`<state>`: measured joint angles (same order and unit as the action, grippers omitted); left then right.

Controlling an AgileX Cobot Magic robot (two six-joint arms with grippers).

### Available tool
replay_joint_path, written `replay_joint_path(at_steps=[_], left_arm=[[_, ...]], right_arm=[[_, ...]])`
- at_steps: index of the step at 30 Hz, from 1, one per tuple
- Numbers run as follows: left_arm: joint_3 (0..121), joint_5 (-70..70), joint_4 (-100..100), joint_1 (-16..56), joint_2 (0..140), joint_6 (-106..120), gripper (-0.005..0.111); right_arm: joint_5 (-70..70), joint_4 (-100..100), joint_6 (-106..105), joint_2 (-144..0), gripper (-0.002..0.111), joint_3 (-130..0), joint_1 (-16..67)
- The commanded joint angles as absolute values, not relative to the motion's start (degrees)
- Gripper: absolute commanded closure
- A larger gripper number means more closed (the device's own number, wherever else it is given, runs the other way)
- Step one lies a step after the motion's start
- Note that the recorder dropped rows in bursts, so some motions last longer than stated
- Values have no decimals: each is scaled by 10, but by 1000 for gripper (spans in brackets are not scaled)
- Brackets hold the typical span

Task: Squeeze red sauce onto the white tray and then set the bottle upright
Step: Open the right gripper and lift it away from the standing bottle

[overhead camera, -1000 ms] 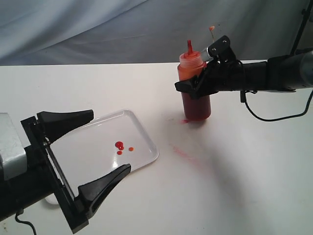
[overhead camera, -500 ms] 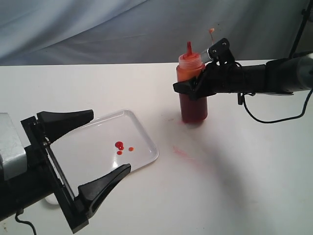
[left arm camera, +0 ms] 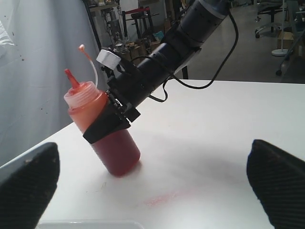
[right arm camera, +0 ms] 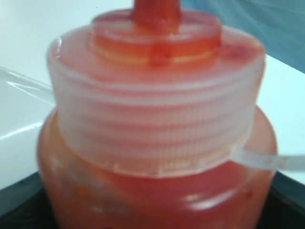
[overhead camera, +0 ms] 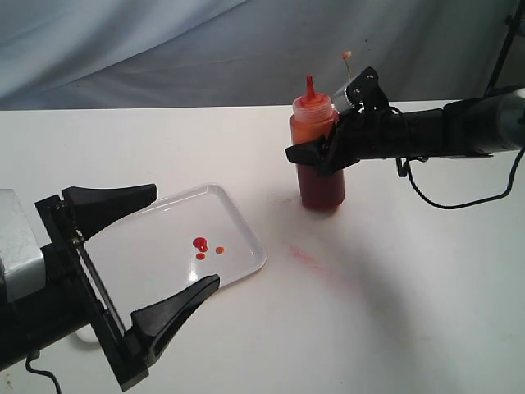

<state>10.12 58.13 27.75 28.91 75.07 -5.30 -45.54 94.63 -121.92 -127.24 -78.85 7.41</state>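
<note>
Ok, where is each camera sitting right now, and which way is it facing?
Exterior: raised, close beside the left arm, looking down across the table at white tray, red sauce and bottle; shows the open left end effector near, the right end effector around the bottle far.
Left wrist: on the left arm, looking low across the table at the bottle and right arm; its own pads show.
Right wrist: close against the bottle's top; dark fingers barely show.
Shared: all three see the bottle.

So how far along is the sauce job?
Done: red sauce drops sit on the white tray. In hand: the right tool grips the bottle, standing about upright on the table. Left: release it and back away.
</note>
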Motion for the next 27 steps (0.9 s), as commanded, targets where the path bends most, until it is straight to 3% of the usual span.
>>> replay_joint_path(at_steps=[1, 5, 24, 27], left_arm=[[103, 581, 274, 292, 748, -55, 7], [103, 581, 274, 292, 748, -55, 7], [103, 581, 276, 292, 748, -55, 7], [103, 581, 276, 292, 748, -55, 7]], right_arm=[[-457, 920, -1193, -1270, 29, -788, 74], [-457, 920, -1185, -1270, 22, -788, 74], [-499, 836, -1089, -1252, 21, -788, 74], [-506, 825, -1089, -1252, 8, -788, 74]])
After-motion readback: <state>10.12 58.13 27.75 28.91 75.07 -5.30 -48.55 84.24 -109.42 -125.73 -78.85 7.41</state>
